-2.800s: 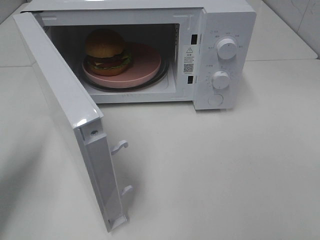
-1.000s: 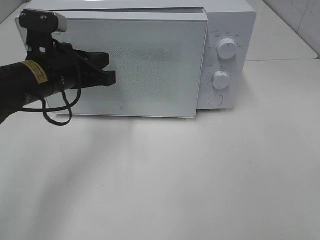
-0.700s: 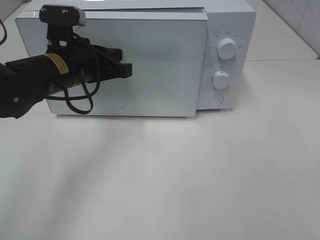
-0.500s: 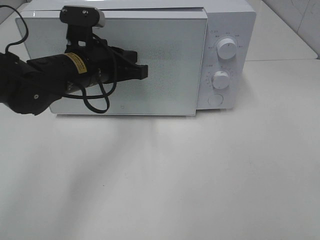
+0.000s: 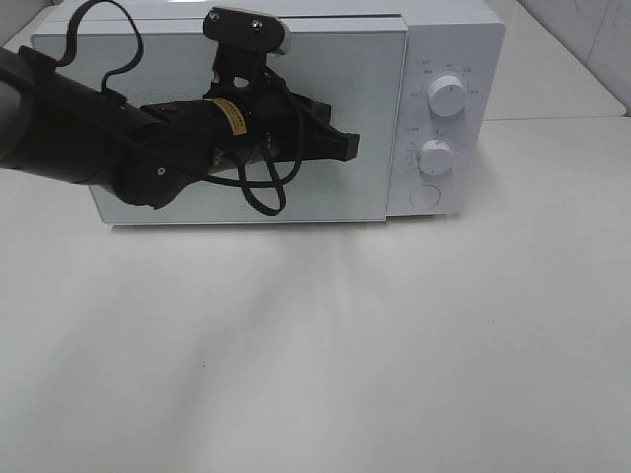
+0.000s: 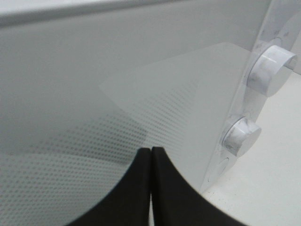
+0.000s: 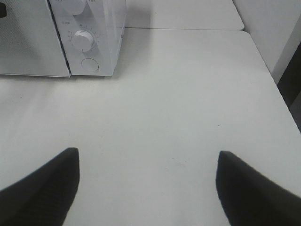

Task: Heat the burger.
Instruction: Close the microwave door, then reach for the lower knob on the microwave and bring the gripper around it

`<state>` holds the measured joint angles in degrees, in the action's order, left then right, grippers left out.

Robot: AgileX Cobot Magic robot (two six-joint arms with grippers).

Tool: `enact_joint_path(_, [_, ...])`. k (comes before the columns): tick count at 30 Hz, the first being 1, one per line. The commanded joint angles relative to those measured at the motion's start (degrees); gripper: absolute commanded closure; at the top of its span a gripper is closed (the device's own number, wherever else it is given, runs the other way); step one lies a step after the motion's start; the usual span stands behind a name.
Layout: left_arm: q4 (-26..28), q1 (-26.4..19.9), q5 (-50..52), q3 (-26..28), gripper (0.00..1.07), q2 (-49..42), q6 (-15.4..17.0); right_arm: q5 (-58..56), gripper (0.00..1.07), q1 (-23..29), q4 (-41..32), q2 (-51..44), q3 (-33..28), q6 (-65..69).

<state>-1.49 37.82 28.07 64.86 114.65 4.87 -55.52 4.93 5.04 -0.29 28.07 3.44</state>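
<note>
left gripper (image 5: 347, 146): we see its fingers pressed together, holding nothing, just in front of the shut microwave door (image 5: 370, 79) | right gripper (image 7: 148, 160): fingers wide apart, empty, over the table (image 7: 178, 103) | burger: hidden from us, so we cannot tell where it is

Glossy white microwave door (image 5: 370, 89), matt black fingers (image 6: 127, 197), smooth table (image 5: 394, 335)

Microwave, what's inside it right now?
The microwave door is shut and its dotted panel is opaque, so the cavity is hidden. The shut left gripper hangs in front of the door. No burger is visible.
</note>
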Motion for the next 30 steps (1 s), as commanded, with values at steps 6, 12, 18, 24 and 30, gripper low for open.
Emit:
enact_joint_path(6, [12.8, -1.6, 1.8, 6.1, 1.07, 2.3, -4.0, 0.5, 0.31, -0.3, 0.1, -1.7, -0.1, -0.4])
enact_joint_path(12, [10.2, 0.2, -2.1, 6.0, 1.07, 1.9, -3.8, 0.5, 0.31, -0.3, 0.1, -1.7, -0.1, -0.4])
enact_joint_path(18, [10.3, 3.2, -7.5, 6.0, 1.07, 0.1, -3.7, 0.5, 0.31, -0.3, 0.1, -1.7, -0.1, -0.4])
enact_joint_path(24, [10.3, 4.7, -15.8, 6.0, 0.92, -1.7, -3.6, 0.5, 0.31, -0.3, 0.1, -1.7, -0.1, -0.4])
enact_joint_path(30, [9.9, 5.0, -32.7, 6.0, 0.14, -4.9, -3.6, 0.5, 0.31, -0.3, 0.1, -1.7, -0.1, -0.4])
